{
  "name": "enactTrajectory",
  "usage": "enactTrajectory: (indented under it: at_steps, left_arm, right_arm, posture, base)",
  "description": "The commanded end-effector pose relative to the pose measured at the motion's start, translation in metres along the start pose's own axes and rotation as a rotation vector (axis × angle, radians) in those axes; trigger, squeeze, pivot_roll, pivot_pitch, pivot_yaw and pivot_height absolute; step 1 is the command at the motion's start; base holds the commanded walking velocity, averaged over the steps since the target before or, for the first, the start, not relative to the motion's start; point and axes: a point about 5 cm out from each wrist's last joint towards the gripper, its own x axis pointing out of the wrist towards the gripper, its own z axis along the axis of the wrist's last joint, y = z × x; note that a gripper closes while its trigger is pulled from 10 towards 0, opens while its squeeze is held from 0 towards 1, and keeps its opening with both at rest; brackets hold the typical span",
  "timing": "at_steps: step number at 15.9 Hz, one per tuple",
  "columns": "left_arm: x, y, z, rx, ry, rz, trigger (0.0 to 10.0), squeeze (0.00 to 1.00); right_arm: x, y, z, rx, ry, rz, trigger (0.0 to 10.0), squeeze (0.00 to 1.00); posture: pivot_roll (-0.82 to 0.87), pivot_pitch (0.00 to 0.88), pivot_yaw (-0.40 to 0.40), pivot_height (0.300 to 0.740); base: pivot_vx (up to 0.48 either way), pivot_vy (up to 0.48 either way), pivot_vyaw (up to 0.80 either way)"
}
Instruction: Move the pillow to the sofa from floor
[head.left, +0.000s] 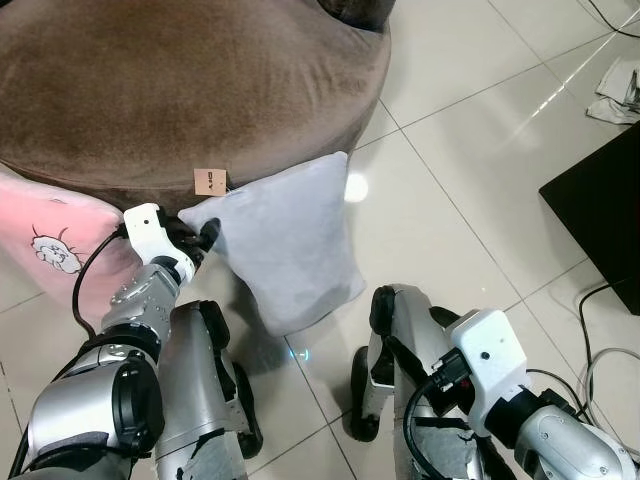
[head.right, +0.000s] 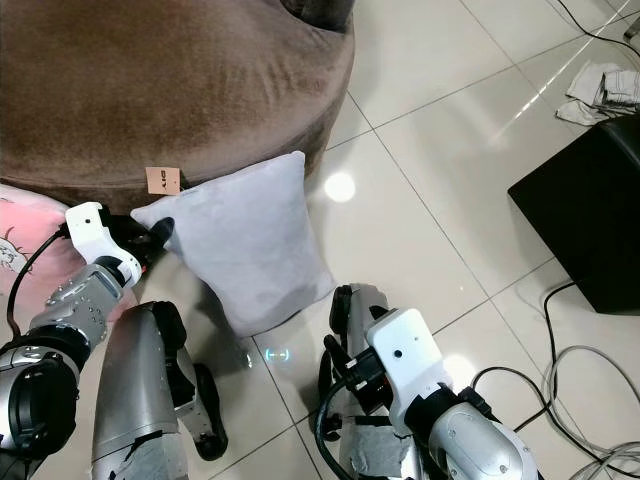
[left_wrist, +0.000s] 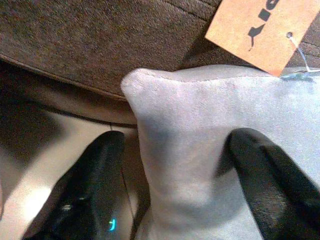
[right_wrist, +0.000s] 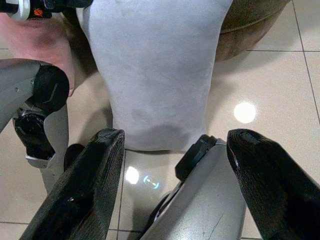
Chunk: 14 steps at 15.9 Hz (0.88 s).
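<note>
Straddling the grey pillow's corner, the left claw gapes, unclosed; right claw wide.

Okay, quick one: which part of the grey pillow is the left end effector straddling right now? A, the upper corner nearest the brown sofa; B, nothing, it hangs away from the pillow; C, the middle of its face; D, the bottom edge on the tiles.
A: the left end effector has one black finger on each side of the grey pillow's upper corner, right below the brown sofa and the pillow's orange tag.
</note>
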Motion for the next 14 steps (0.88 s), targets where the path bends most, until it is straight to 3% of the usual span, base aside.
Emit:
enactTrajectory:
  at_steps: [1, 14]
  left_arm:
    - [-0.0043, 0.0046, -0.0149, -0.038, 0.050, 0.017, 0.0, 0.00]
    - [-0.0061, 0.0036, -0.0201, -0.051, 0.073, -0.031, 0.0, 0.00]
  right_arm:
    - [-0.0046, 0.0015, -0.0018, 0.008, 0.018, 0.000, 10.0, 0.00]
    - [-0.0036, 0.0015, -0.0035, 0.012, 0.027, -0.003, 10.0, 0.00]
  posture:
    - [-0.16, 0.451, -0.065, 0.505]
    - [-0.15, 0.436, -0.063, 0.505]
  base:
    - [0.000, 0.000, 0.00]
    - [0.000, 0.000, 0.00]
